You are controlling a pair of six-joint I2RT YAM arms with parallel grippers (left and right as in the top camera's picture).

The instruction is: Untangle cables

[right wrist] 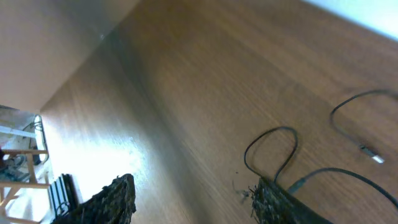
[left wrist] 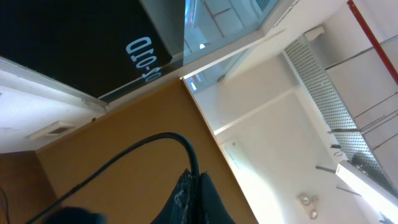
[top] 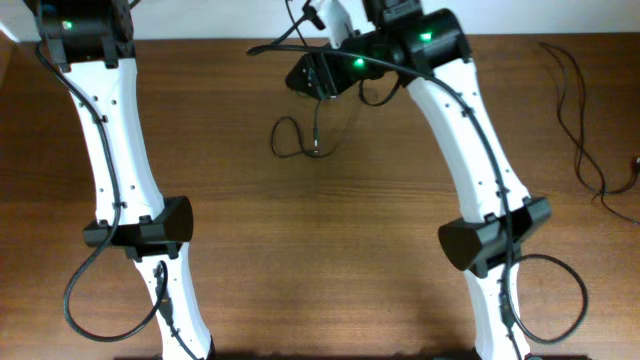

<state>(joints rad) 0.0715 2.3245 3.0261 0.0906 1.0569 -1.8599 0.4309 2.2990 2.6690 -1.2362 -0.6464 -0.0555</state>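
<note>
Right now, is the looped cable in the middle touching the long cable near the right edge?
Apart. The overhead view shows bare table and the right arm between the looped cable and the long cable.

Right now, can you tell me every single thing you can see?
table: one, brown wood, under everything.
cables: at least three thin black strands; a loop near the far middle, one along the right edge, one by the far edge.
plug: one, silvery, on a loose cable end near the loop.
left arm, right arm: two, white with black joints.
left gripper: black, seemingly shut on a cable.
right gripper: black, open, high above the loop.
</note>
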